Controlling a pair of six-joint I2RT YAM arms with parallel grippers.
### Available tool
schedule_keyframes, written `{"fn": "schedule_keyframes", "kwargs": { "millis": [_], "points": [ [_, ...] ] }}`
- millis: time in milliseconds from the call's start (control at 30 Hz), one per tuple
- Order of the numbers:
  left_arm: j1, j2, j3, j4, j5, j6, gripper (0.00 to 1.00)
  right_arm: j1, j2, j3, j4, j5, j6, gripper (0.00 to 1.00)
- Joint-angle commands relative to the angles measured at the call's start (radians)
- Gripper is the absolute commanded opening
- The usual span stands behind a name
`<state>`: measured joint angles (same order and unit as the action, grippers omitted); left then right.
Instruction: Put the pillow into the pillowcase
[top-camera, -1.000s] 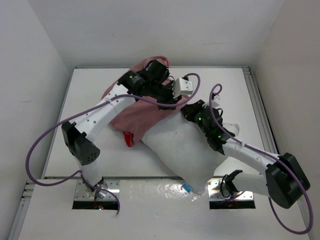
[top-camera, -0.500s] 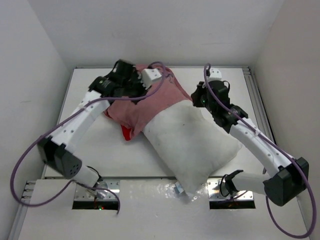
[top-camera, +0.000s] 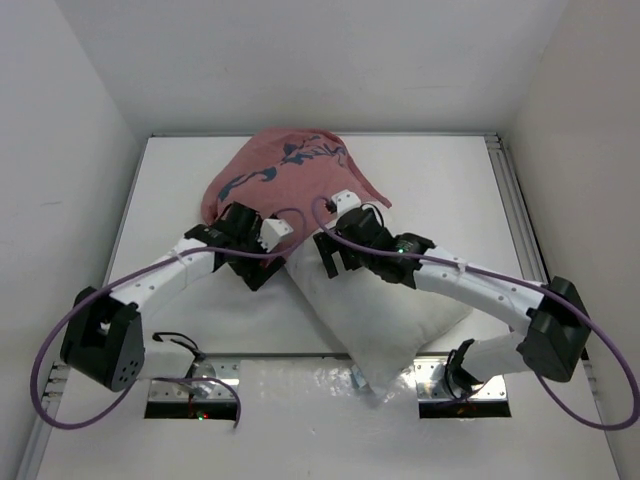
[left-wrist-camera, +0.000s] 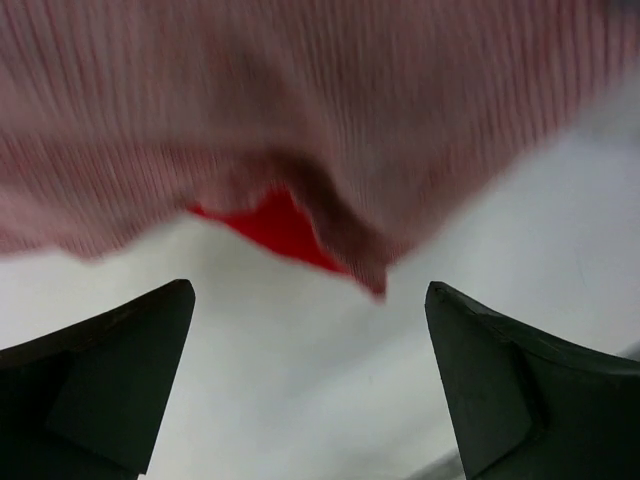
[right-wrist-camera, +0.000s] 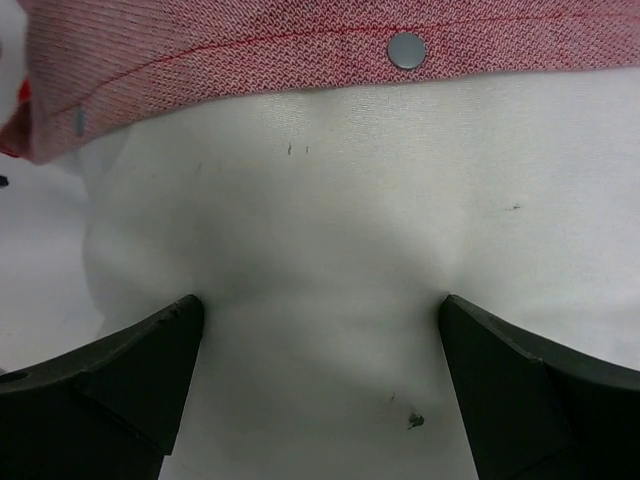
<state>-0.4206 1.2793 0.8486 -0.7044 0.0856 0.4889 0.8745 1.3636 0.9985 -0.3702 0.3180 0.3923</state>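
White table (top-camera: 455, 180) bears plump pillow (top-camera: 400, 315), ribbed pinkish pillowcase (top-camera: 290, 175).

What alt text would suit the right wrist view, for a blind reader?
The white pillow fills most of the view, with the red pillowcase edge and its round snap lying across the top. The right tool is open, dark fingers at both lower corners.

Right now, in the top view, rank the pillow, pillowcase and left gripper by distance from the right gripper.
1. Pillow, directly under the right gripper.
2. Pillowcase, its edge just beyond the fingers.
3. Left gripper, off to the left.
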Motion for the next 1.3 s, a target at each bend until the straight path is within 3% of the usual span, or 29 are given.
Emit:
{"fn": "schedule_keyframes", "kwargs": {
  "millis": [0, 100, 167, 200, 233, 267, 300, 333, 400, 467, 500, 600, 700, 900, 1067, 1167, 1267],
  "points": [
    [-0.027, 0.087, 0.017, 0.252, -0.053, -0.036, 1.0, 0.015, 0.049, -0.023, -0.029, 0.058, 0.012, 0.99],
    [-0.014, 0.164, -0.006, 0.38, -0.053, -0.067, 0.94, -0.014, 0.08, -0.09, 0.026, 0.031, 0.066, 0.97],
    [-0.014, 0.196, -0.006, 0.399, -0.05, -0.079, 0.61, -0.035, 0.072, -0.135, 0.089, -0.034, 0.115, 0.9],
    [-0.014, 0.227, -0.003, 0.405, -0.046, -0.091, 0.46, -0.048, 0.069, -0.174, 0.124, -0.106, 0.132, 0.81],
    [-0.015, 0.239, -0.003, 0.405, -0.038, -0.092, 0.31, -0.069, 0.069, -0.188, 0.186, -0.134, 0.147, 0.57],
    [-0.014, 0.248, -0.005, 0.405, -0.035, -0.092, 0.02, -0.078, 0.072, -0.198, 0.209, -0.155, 0.186, 0.43],
    [-0.012, 0.247, -0.006, 0.405, -0.035, -0.092, 0.0, -0.091, 0.077, -0.205, 0.233, -0.202, 0.197, 0.27],
    [-0.004, 0.238, -0.006, 0.392, -0.012, -0.087, 0.0, -0.104, 0.083, -0.207, 0.279, -0.229, 0.209, 0.0],
    [-0.006, 0.181, 0.062, 0.28, 0.063, -0.081, 0.0, -0.118, 0.086, -0.192, 0.347, -0.284, 0.217, 0.0],
    [-0.075, 0.088, 0.156, 0.185, 0.086, -0.067, 0.0, -0.141, 0.071, -0.152, 0.41, -0.365, 0.235, 0.0],
    [-0.105, 0.071, 0.279, 0.089, 0.109, -0.056, 0.0, -0.149, 0.06, -0.14, 0.489, -0.384, 0.256, 0.0],
    [-0.21, 0.11, 0.558, -0.147, 0.227, 0.002, 0.0, -0.213, 0.028, -0.084, 0.722, -0.442, 0.38, 0.0],
    [-0.297, 0.14, 0.659, -0.257, 0.317, 0.06, 0.0, -0.249, 0.011, -0.028, 0.88, -0.409, 0.502, 0.0],
    [-0.288, 0.209, 0.909, -0.368, 0.511, 0.16, 0.0, -0.226, -0.075, -0.03, 0.906, -0.128, 0.554, 0.0],
    [-0.284, 0.288, 1.142, -0.449, 0.558, 0.243, 0.0, -0.172, -0.118, -0.116, 0.932, 0.062, 0.591, 0.0],
    [-0.284, 0.296, 1.199, -0.451, 0.597, 0.263, 0.0, -0.144, -0.149, -0.133, 0.929, 0.133, 0.586, 0.0],
    [-0.254, 0.281, 1.135, -0.344, 0.557, 0.163, 0.0, -0.106, -0.136, -0.101, 0.859, 0.131, 0.511, 0.0]
  ]
}}
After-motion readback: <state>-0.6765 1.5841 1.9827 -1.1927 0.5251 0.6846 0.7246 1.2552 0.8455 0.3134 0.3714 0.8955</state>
